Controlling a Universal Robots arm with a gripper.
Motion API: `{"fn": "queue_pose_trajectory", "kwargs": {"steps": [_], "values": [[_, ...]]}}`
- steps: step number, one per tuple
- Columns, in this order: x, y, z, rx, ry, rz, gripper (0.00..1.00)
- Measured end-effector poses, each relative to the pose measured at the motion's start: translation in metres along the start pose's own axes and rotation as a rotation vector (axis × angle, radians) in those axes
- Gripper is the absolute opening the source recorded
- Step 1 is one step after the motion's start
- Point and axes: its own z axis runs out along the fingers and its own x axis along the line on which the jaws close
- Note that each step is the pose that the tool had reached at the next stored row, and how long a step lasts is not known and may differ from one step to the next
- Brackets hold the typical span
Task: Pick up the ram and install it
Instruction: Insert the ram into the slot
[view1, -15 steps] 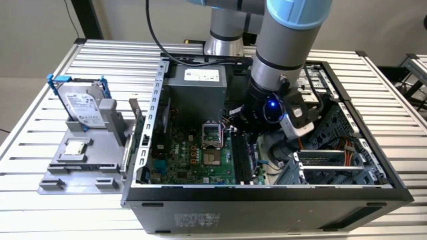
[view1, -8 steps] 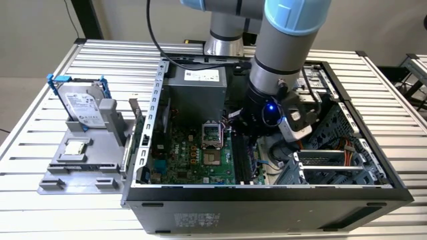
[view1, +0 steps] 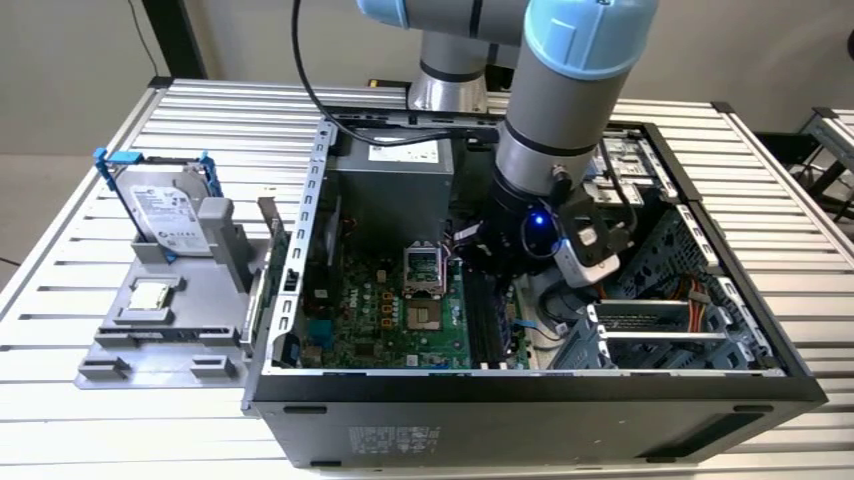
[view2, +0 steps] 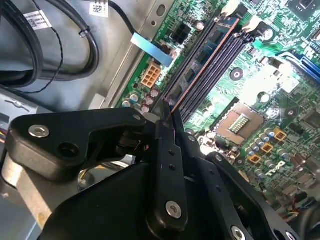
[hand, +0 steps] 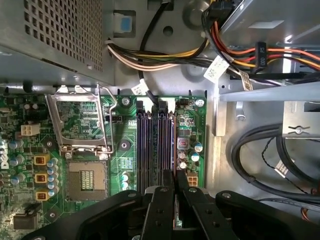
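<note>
The ram (view2: 209, 49) is a thin greenish stick with dark chips. It stands on edge along the memory slots (hand: 156, 142) of the motherboard (view1: 380, 315) inside the open computer case (view1: 534, 385). My gripper (view2: 167, 114) is shut on the stick's near end, one black finger pressed to each face. In the first wrist view the gripper (hand: 175, 182) sits over the slot nearest the case's cable side, and the ram (hand: 175, 212) shows edge-on between the fingers. In the exterior view the arm's wrist (view1: 534, 235) reaches down into the case and covers only the far end of the slots.
The bare processor socket (hand: 82, 150) lies beside the slots. Bundled power cables (hand: 165, 55) and black cables (hand: 260, 150) run close by. Outside the case, on the exterior view's left, a grey stand (view1: 160, 350) holds a silver hard drive (view1: 167, 210) in a blue bracket and a small square chip (view1: 151, 295).
</note>
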Motion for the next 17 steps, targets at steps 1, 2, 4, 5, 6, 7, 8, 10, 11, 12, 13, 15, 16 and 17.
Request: {"fn": "queue_pose_trajectory", "kwargs": {"steps": [1,2,4,5,6,7,8,10,11,12,13,15,16,17], "values": [[0.0,0.0,0.0005,0.0,0.0003,0.0,0.0],[0.0,0.0,0.0007,0.0002,0.0006,0.0,0.0],[0.0,0.0,0.0014,-0.0001,0.0015,0.0,0.0],[0.0,0.0001,0.0018,-0.0002,0.002,0.0,0.0],[0.0,0.0001,0.0024,-0.0001,0.0027,0.0,0.0],[0.0,0.0,0.0029,0.0,0.0034,0.0,0.0],[0.0,0.0,0.0036,0.0002,0.004,0.0,0.0],[0.0001,-0.0001,0.0046,0.0007,0.0052,0.0,0.0],[0.0001,-0.0001,0.0051,0.0005,0.0056,0.0,0.0],[0.0001,0.0,0.0053,0.0002,0.0061,0.0,0.0],[0.0,0.0,0.0055,0.0002,0.0066,0.0,0.0],[0.0,0.0,0.006,0.0001,0.0071,0.0,0.0],[0.0,0.0,0.006,0.0001,0.0072,0.0,0.0],[0.0001,0.0,0.006,0.0002,0.0072,0.0,0.0]]}}
